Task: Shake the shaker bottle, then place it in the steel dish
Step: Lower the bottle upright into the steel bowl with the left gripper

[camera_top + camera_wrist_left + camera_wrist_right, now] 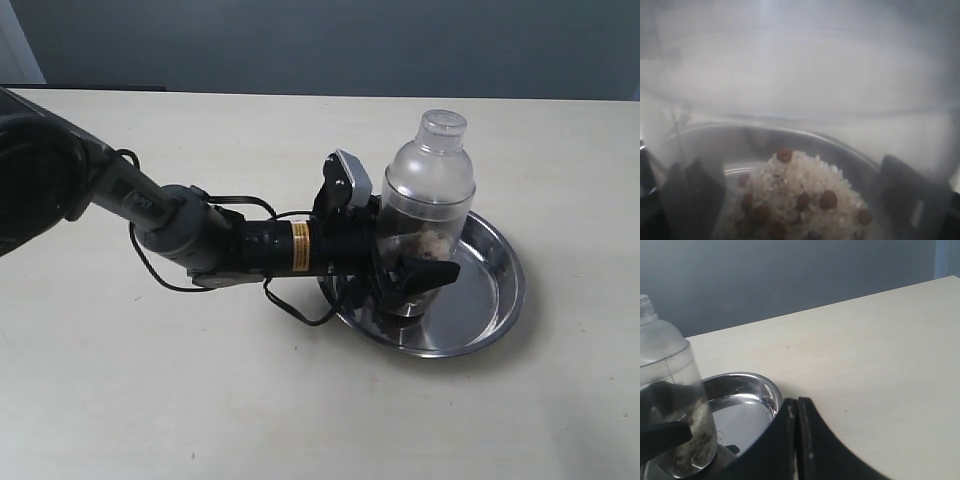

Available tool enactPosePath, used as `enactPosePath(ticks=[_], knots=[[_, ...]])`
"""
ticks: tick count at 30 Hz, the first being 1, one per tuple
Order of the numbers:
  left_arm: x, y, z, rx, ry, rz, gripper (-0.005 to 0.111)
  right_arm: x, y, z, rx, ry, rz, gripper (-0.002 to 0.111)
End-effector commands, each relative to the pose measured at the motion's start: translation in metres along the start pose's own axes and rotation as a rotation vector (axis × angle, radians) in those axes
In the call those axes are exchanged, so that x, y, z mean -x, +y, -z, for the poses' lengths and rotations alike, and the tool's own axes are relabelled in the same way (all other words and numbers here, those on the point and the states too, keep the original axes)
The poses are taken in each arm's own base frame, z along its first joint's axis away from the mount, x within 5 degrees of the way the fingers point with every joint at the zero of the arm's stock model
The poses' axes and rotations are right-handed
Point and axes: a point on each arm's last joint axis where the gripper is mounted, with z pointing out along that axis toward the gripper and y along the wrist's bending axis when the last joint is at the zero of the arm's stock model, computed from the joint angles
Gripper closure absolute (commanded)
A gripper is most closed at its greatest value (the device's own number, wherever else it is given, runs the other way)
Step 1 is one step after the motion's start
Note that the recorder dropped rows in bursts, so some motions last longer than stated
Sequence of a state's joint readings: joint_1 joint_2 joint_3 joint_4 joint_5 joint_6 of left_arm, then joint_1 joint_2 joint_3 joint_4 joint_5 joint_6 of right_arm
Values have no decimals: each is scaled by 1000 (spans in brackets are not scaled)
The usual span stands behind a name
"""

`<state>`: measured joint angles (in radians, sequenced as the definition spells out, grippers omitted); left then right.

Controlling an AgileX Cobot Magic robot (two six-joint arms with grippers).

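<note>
I have the left pincer point(418, 258) closed on the shaker bottle point(430, 170). One black finger point(425, 272) crosses the lower body on the side facing the exterior camera, while the other is hidden behind the plastic. Through the left wrist camera the frosted wall fills nearly everything, with a dark finger shape at either edge, so the bottle sits squarely between the fingers and close to the palm.

The bottle stands upright in this grip, its small cap point(442, 125) above the pincer. Its base is down inside the steel dish point(500, 290), though I cannot tell whether it rests fully on the flat bottom. The dish lies directly beneath the left pincer on the pale bench point(200, 400), and most of its bare floor is beyond the fingertips, away from the arm. Inside the bottle, a heap of whitish grains mixed with round brown pieces point(805, 195) lies at finger level.

The right pincer point(796, 405) does not appear in the exterior view. Its own camera shows the two black fingers pressed together with only a thin seam between them, holding nothing. The dish and the bottle are near it but not touching, ahead of its tips and off to one side.
</note>
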<state>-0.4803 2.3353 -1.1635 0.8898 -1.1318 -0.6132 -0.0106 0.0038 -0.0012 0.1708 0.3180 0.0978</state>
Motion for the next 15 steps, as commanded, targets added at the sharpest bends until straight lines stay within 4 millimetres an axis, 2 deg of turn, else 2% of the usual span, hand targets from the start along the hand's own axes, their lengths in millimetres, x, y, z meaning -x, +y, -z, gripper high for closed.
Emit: enactPosePath(ticks=[1,6,15], knots=[[4,-2,1,-18,-64,-3,35,1,0,0,3,-14,8,109],[5,-3,1,-29,-78,-20,35,1,0,0,3,-14,8,109],[8,0,1,9,-102,-154,35,1,0,0,3,-14,8,109]])
